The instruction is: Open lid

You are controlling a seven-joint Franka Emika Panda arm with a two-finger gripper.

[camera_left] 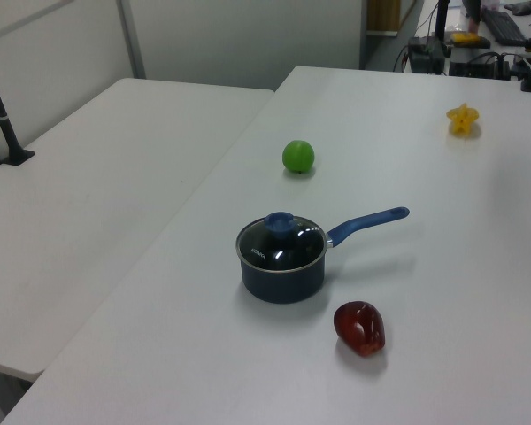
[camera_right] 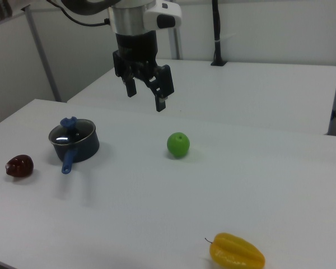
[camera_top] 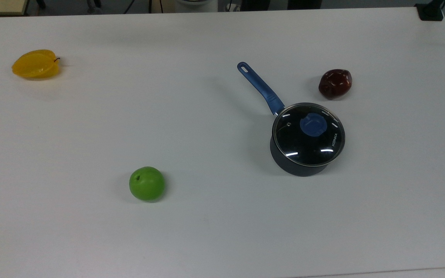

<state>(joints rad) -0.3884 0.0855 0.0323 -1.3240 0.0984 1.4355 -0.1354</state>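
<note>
White table [camera_top: 207, 239] in a lab or office room, a second white table beside it, plain walls and desk clutter at the far edges.

The gripper [camera_right: 146, 96] hangs in the air above the table in the right view, fingers [camera_right: 162, 101] spread apart and holding nothing. The lid [camera_right: 72, 132] sits well apart from them, lower and toward the right view's left; no contact.

The lid [camera_top: 308, 134] is seated flat on the dark saucepan [camera_top: 298, 164], closed. In the top view it lies right of the table's centre; in the left view [camera_left: 281, 243] it is near the middle. It is round clear glass with a metal rim, a blue round knob [camera_top: 313, 124] at the centre, a small steam hole toward the top view's left of the knob, and "KONKA" print near the rim on the top view's right. Light glints show on the glass.

The saucepan's blue handle [camera_top: 260, 88] points toward the top view's upper left.

Around it:
- dark red fruit [camera_top: 335, 83], near the pan, on the top view's upper right
- green apple [camera_top: 147, 183], well apart, toward the top view's lower left
- yellow starfruit [camera_top: 36, 64], far off at the top view's left
</note>
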